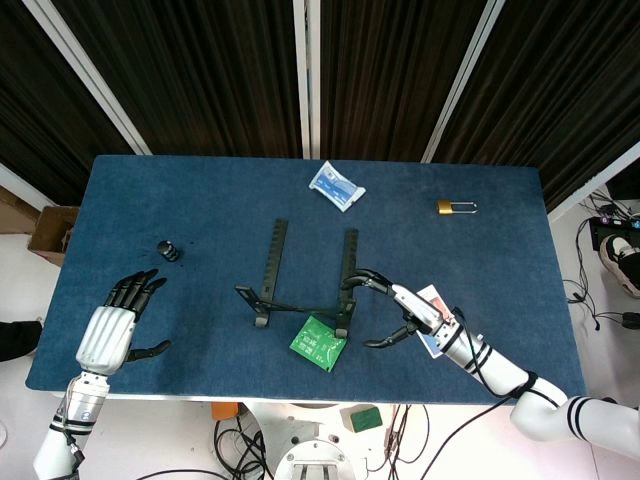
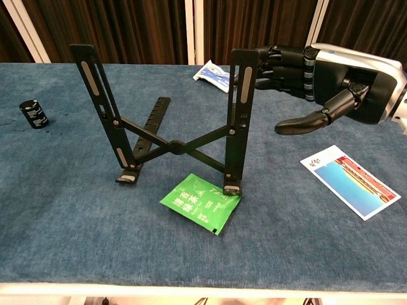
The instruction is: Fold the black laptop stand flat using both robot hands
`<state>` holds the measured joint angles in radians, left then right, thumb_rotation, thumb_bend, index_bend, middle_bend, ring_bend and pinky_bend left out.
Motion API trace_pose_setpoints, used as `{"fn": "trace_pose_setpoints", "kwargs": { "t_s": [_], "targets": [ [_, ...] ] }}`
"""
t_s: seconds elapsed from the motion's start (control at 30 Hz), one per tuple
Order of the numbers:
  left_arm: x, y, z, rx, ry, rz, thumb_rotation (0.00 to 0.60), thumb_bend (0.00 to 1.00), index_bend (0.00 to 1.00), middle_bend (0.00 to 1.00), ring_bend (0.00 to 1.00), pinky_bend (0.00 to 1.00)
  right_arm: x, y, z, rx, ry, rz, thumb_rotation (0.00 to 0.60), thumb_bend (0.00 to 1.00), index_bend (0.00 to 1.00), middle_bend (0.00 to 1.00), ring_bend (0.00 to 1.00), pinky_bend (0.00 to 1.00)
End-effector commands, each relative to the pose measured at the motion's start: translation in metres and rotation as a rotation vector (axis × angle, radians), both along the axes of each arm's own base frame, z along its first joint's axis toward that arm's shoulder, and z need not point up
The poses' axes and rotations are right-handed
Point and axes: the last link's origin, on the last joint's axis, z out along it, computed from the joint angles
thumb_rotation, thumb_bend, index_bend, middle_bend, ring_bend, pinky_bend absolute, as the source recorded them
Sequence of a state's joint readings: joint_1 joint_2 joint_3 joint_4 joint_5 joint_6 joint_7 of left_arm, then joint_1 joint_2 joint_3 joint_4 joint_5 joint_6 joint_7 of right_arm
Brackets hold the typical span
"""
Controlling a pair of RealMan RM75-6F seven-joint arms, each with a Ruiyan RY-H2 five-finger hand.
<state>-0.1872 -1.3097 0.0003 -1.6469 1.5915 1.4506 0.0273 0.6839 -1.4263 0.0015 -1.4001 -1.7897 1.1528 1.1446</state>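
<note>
Dark curtains back a blue tabletop (image 1: 500, 300). At its left edge the left hand (image 1: 118, 325) hovers with fingers spread, holding nothing, near a small black cylinder (image 1: 168, 250). Mid-tabletop the black laptop stand (image 2: 93, 77) stands unfolded, one foot on a green packet (image 2: 198, 203). Beside its right rail the right hand (image 2: 324, 79) hovers, fingers (image 2: 280, 63) apart, above a card (image 2: 350, 181).
</note>
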Motion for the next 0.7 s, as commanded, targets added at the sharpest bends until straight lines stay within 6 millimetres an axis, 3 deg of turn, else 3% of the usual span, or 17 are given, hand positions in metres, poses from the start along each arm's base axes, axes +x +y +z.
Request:
{"fn": "trace_pose_setpoints", "kwargs": {
  "t_s": [0.03,0.3,0.7],
  "targets": [
    [0.0,0.0,0.0,-0.001,0.001,0.0,0.6,0.0,0.14,0.07,0.05,0.12,0.004,0.0,0.005,-0.063,0.035,0.033,0.6,0.06,0.19,0.23,0.0,0.0],
    [0.002,-0.002,0.001,0.004,0.001,-0.006,0.6,0.0,0.14,0.07,0.05,0.12,0.019,0.004,0.005,-0.056,-0.031,0.022,0.6,0.09,0.19,0.23,0.0,0.0],
    [0.002,-0.008,0.004,0.012,0.002,-0.001,0.6,0.0,0.14,0.07,0.05,0.12,0.03,0.003,-0.038,0.138,-0.228,-0.121,0.6,0.18,0.19,0.25,0.0,0.0]
  ]
}}
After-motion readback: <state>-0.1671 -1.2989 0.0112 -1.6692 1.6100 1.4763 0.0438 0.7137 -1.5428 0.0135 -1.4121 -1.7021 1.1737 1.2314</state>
